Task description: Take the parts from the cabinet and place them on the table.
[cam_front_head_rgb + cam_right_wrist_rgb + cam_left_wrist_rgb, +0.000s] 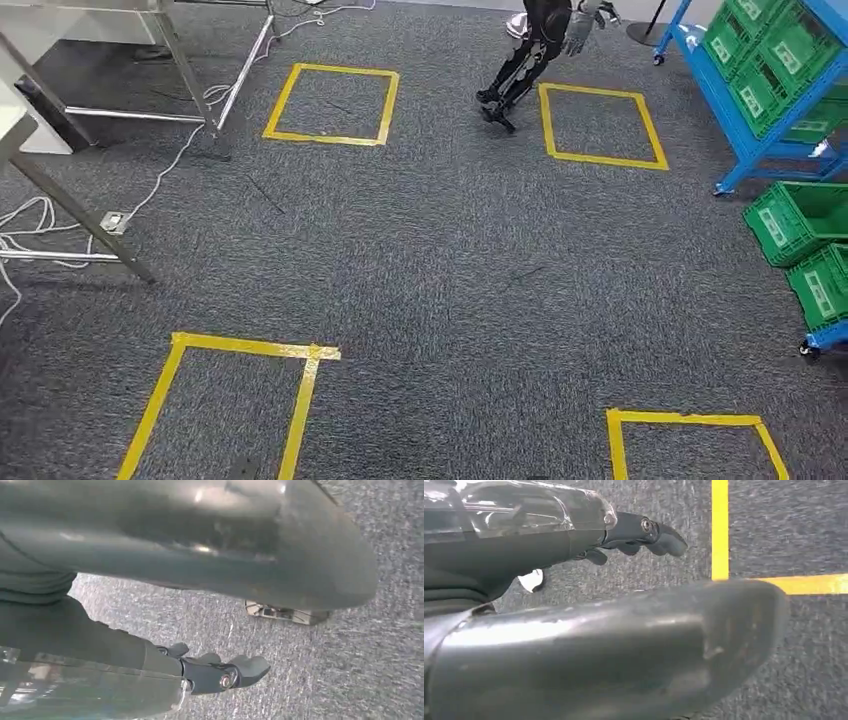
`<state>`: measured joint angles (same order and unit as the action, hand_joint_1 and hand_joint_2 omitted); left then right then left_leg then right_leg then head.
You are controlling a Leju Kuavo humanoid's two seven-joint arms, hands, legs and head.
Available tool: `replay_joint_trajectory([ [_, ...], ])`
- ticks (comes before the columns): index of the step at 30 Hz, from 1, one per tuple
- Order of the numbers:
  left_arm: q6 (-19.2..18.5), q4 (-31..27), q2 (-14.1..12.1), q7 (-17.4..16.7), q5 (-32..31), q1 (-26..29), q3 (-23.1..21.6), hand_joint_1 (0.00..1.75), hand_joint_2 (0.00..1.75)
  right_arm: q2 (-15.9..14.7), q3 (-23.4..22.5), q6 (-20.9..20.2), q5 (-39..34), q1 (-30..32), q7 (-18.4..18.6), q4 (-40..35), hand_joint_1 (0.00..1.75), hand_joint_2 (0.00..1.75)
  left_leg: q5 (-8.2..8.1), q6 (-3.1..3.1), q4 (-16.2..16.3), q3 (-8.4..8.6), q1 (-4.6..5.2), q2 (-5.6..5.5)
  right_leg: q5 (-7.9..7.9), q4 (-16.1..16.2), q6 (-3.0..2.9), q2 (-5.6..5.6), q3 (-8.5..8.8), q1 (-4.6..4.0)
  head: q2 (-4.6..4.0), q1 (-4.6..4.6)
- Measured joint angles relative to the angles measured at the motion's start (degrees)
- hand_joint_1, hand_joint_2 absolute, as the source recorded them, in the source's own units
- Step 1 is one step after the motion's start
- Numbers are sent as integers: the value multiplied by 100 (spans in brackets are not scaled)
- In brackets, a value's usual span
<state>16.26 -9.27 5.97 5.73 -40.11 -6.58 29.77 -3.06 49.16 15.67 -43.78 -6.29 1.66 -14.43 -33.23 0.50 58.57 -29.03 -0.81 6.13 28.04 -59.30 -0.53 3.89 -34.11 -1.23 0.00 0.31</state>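
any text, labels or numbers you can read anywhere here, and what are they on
None can be read.
White labels on the green crates in the blue rack: too small and blurred to read.
White labels on the lower green crates: also unreadable.
Yellow tape squares on the carpet: no writing on them.
Left hand and right hand: no markings legible.

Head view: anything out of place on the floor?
Loose white cables trail across the grey carpet by the metal table legs. Two green plastic crates sit on the floor beside the blue rack.
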Motion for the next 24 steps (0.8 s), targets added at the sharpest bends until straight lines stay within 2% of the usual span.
replay_joint_trajectory([
  [2,-72,2,0,-160,-9,-4,0,0,0,2,4,9,13,33,136,2,0,0,3,57,-74,56,-21,109,5,29,-50,-107,-7,-36,0,-13],
  [3,-120,-6,-9,-358,-22,-16,0,0,0,24,11,-11,50,39,255,4,0,0,-30,102,-105,121,-24,89,-37,161,-95,-155,75,-12,0,-4],
  [4,-163,-11,-76,-433,-22,-24,0,0,0,74,24,-13,61,61,365,7,0,0,-98,114,-28,121,-49,-393,-70,248,-102,-177,151,14,0,-17],
  [5,-199,-9,-103,-426,-17,-15,-2,0,0,101,39,11,61,44,424,20,0,0,-259,99,242,-18,-53,-701,-83,293,-145,-235,191,24,0,-18],
  [6,-208,-11,-151,-398,-6,8,0,0,0,151,55,11,63,7,459,24,0,0,-456,98,684,-259,-42,-736,-73,297,-161,-300,201,25,0,-33],
  [7,-225,-9,-218,-391,4,31,0,0,0,229,65,11,63,-8,472,24,0,0,-627,106,1157,-542,-35,-720,-59,286,-180,-388,203,23,0,-55],
  [8,-236,-9,-267,-382,13,46,0,0,0,275,87,11,63,-8,476,24,0,0,-705,116,1503,-782,-28,-695,-44,274,-191,-470,209,18,0,-68],
  [9,-238,-9,-304,-380,15,49,0,0,0,304,109,9,63,-1,487,24,0,0,-644,121,1623,-922,-23,-665,-24,264,-190,-552,225,19,0,-76],
  [10,-238,-9,-328,-372,15,48,0,0,0,326,120,11,63,17,494,26,0,0,-431,132,1493,-936,-26,-640,1,254,-174,-637,254,26,0,-96],
  [11,-238,-9,-363,-365,15,46,0,0,0,356,142,9,63,26,507,31,0,0,-102,141,1133,-825,-33,-647,37,228,-154,-717,286,47,0,-116],
  [12,-238,-9,-393,-365,15,44,0,0,0,361,151,11,63,23,509,33,0,0,208,156,700,-664,-42,-714,78,188,-125,-798,306,66,0,-133],
  [13,-238,-9,-418,-365,15,44,0,0,0,372,157,11,63,15,509,33,0,0,433,179,296,-528,-80,-954,133,124,-83,-874,307,87,0,-158],
  [14,-245,-9,-422,-367,15,49,-2,0,0,372,164,11,63,-3,509,37,0,0,330,183,206,-468,-115,-1280,187,35,-29,-944,263,58,0,-194],
  [15,-245,-9,-426,-363,15,45,-2,0,0,387,177,11,61,-24,511,39,0,0,280,118,180,-433,-113,-1188,198,-1,-13,-1019,213,81,0,-172],
  [16,-242,-9,-430,-360,17,50,-2,0,0,393,188,9,66,-19,511,39,0,0,268,87,173,-428,-83,-1129,186,20,16,-1087,206,113,0,-127],
  [17,-245,-7,-439,-367,22,62,0,0,0,396,192,9,66,-9,511,39,0,0,258,52,172,-419,-65,-1047,169,34,42,-1169,197,124,0,-127],
  [18,-245,-7,-437,-365,22,55,-2,0,0,396,195,11,63,-1,511,39,0,0,260,13,145,-393,-92,-962,179,30,59,-1264,179,121,0,-136],
  [19,-245,-9,-444,-363,22,44,-2,0,0,396,199,11,63,17,514,39,0,0,257,-19,122,-359,-100,-866,236,-54,82,-1011,165,90,0,-122],
  [20,-230,-13,-455,-350,30,47,-2,0,0,413,210,7,66,6,514,42,0,0,237,-51,106,-330,-88,-769,366,-290,119,-699,44,81,0,-31],
  [21,-197,-13,-465,-315,59,63,0,0,0,411,231,-6,68,-21,509,42,0,0,222,-73,104,-307,-64,-661,546,-670,146,-546,-161,99,0,11],
  [23,-168,-11,-498,-150,125,81,0,0,0,431,247,-24,66,-39,367,39,0,0,171,-105,104,-277,-25,-429,851,-1511,166,-427,-644,122,0,17],
  [24,-166,-11,-514,-56,133,73,0,0,0,446,249,-24,61,-22,268,42,0,0,149,-104,104,-261,-12,-341,845,-1689,159,-408,-760,121,0,24],
])
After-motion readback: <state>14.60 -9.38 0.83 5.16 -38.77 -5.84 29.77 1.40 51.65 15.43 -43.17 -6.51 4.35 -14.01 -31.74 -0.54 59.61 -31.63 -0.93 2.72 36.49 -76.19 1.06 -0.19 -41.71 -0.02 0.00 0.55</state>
